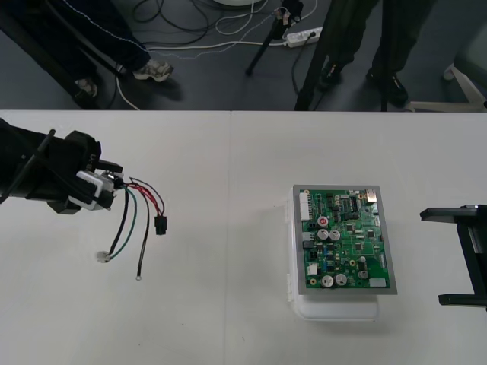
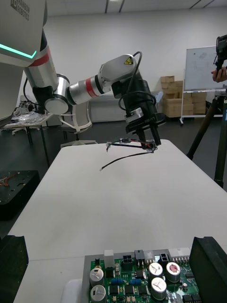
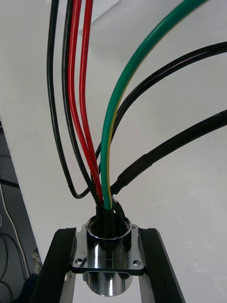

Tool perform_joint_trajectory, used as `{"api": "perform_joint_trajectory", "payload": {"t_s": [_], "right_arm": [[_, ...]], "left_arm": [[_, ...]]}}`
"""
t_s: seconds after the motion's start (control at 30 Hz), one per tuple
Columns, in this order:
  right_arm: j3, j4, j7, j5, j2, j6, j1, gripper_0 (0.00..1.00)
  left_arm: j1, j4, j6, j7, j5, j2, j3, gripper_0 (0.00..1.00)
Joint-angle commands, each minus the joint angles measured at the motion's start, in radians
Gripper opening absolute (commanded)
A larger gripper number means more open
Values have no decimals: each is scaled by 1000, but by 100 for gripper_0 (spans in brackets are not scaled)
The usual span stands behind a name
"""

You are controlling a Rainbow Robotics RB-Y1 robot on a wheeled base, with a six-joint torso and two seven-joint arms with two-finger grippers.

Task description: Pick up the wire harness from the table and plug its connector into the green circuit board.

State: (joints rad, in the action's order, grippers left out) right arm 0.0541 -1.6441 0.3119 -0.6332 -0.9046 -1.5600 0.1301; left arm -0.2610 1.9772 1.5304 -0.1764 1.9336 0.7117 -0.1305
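Gripping the harness (image 1: 131, 213) by its metal socket (image 3: 109, 255), left tool (image 1: 112, 182) hovers over the bench (image 1: 228, 304) at its left; wires trail boardward, black plug (image 1: 160, 224) leading. The green board (image 1: 344, 239) sits well apart, beside the right tool (image 1: 437, 257), fingers spread.

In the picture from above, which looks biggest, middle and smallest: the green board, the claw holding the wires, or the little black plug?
Biggest: green circuit board.
Middle: left claw, shut on the socket.
Smallest: black plug.
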Motion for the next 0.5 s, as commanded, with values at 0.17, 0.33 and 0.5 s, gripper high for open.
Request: {"api": "perform_joint_trajectory", "payload": {"t_s": [0.17,0.33,0.5], "right_arm": [[24,-2,-65,20,-17,-11,6,100],[56,-2,-85,-14,21,-11,-10,100],[99,-2,-100,-57,36,-11,-12,100]], "left_arm": [[11,61,40,167,-22,-126,-92,0],[13,94,40,259,-22,-175,-110,0],[13,129,40,353,-22,-215,-109,0]]}}
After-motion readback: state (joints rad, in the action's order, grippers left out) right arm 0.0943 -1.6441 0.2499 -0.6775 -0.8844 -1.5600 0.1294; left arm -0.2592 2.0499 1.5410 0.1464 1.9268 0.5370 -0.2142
